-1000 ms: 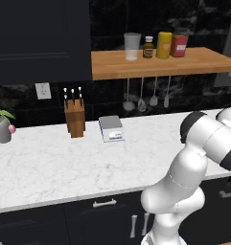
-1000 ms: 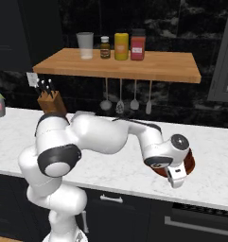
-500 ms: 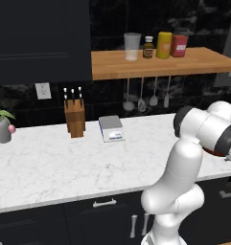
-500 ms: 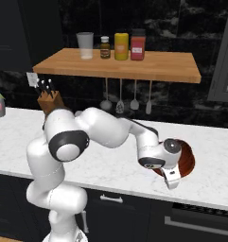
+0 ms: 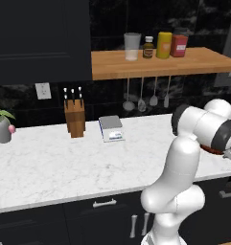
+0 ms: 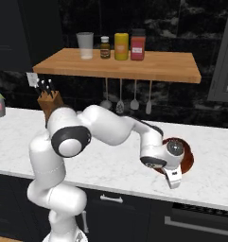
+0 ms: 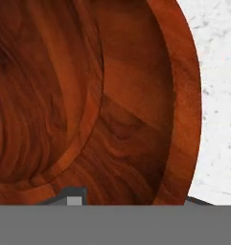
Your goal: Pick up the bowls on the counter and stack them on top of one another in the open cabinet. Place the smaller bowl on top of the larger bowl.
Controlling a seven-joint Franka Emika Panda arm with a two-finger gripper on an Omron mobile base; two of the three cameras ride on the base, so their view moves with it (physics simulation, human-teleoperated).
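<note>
Hand view sits right over a reddish-brown bowl (image 7: 88,95); its curved rim runs between the two dark fingertips (image 7: 75,196), one above the inside wall, the other above the counter (image 7: 217,72) just outside, so the claw (image 7: 136,198) stands open astride the rim, not yet closed on it. Which of the two bowls this is, I cannot tell. In the right base view the claw (image 6: 174,178) hangs low over the near edge of the bowl (image 6: 185,153), which lies flat on the white, grey-veined marble. I judge the bowl stiff, light and glossy, hence slippery; the thin rim is the place to pinch, squarely. The grain is swirled wood-look, with a shallow stepped ring inside.
</note>
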